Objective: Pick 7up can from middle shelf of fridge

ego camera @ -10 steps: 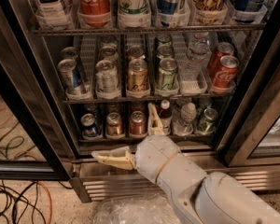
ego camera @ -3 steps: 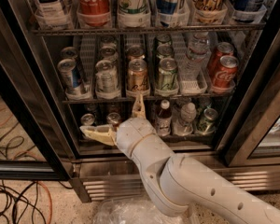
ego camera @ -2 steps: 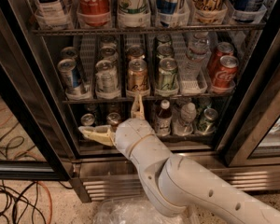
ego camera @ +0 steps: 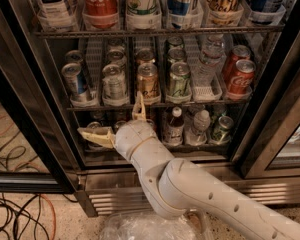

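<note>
The 7up can (ego camera: 114, 83), judged light, slick and easily dented, is seen at the front of the middle shelf (ego camera: 205, 103) of the fridge (ego camera: 110, 183), at two o'clock from the widely spread hand (ego camera: 116, 122), and is best gripped mid-body.

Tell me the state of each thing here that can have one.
fridge: door open.
7up can: upright on the middle shelf, front of its lane, not gripped.
hand: open, empty, just below that shelf's front edge.
Coca-Cola cans: upright, shelf's right end.
</note>
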Tool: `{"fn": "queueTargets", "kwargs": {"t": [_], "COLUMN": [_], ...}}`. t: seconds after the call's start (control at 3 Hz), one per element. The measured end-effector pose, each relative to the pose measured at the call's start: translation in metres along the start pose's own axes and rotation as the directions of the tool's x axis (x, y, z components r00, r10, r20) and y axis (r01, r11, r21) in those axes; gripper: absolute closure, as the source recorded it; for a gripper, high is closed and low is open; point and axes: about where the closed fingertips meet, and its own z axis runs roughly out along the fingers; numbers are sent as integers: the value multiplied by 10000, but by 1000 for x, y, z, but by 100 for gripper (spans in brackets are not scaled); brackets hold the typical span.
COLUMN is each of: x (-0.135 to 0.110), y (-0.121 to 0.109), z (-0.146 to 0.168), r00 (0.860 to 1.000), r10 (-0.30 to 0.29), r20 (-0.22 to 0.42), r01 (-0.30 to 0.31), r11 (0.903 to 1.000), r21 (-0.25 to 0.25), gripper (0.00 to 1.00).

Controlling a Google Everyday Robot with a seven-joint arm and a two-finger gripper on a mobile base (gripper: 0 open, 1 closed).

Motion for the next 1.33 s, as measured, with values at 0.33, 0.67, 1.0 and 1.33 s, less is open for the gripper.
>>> {"fn": "queueTargets", "kwargs": {"t": [0.33, 0.67, 1.0, 1.33], "x": [0, 0, 0, 1], "y": [0, 0, 0, -3], "z": [0, 0, 0, 3], "r00": [10000, 10000, 10000, 10000], "r10": [0, 0, -15, -54], "r20": [0, 0, -8, -31], "r01": [0, 0, 15, 54], "r11": [10000, 10000, 10000, 9999], "r21": [0, 0, 3, 84], "gripper": [19, 36, 33, 34]}}
